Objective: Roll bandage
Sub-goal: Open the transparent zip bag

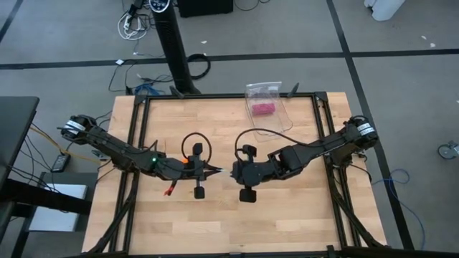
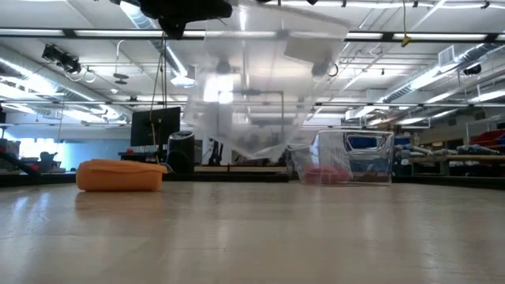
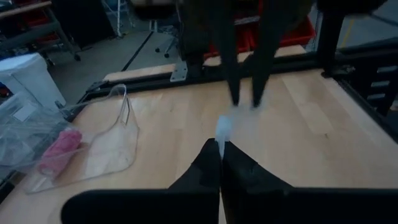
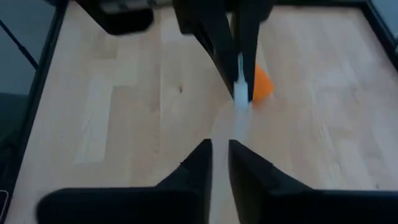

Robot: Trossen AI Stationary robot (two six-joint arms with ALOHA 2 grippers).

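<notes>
You'll find both grippers meeting at table centre, the left one holding a clear plastic bag (image 2: 268,87) up off the wooden table (image 1: 229,215) between them. Your left gripper (image 1: 215,171) has its fingers (image 3: 205,174) pinched closed on one edge of the bag; your right gripper (image 1: 234,172) is slightly open beside it. The orange bandage (image 2: 121,175) rests as a roll on the table at about 9 o'clock from centre, beneath the left arm. A second clear bag (image 1: 267,106) holding a pink bundle (image 1: 262,109) lies toward 1 o'clock

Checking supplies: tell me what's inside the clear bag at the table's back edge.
A small pink bundle lies inside the clear bag. Anything beneath the bundle is hidden by it.
</notes>
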